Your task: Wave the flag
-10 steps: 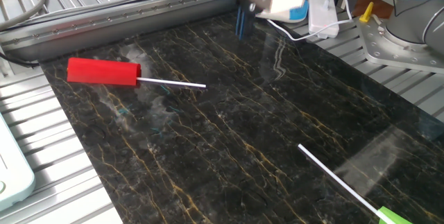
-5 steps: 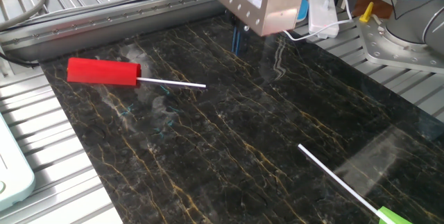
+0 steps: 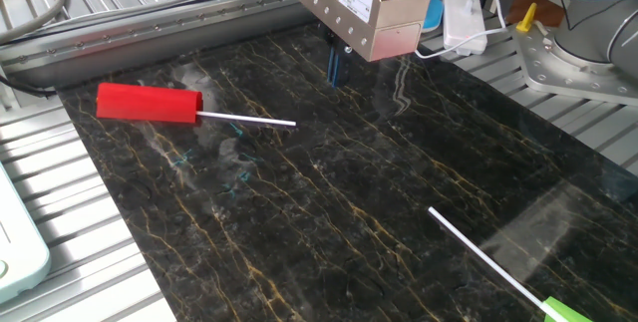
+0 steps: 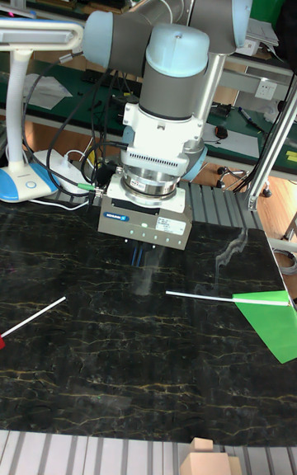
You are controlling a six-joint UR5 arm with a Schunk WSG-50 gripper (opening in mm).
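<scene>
My claw [image 4: 140, 256] hangs above the far side of the dark marbled bench [image 3: 329, 222], holding nothing, though whether its blue fingers [image 3: 335, 66] are parted or pressed together I cannot tell. The flag [image 4: 268, 317] lies flat near the bench edge, well apart from me, its thin white stick [image 3: 478, 252] pointing inward. My worry is drifting toward the red rolled flag [image 3: 150, 103] instead, or pinching so slim a stick off-centre so it rolls or skids away.
</scene>
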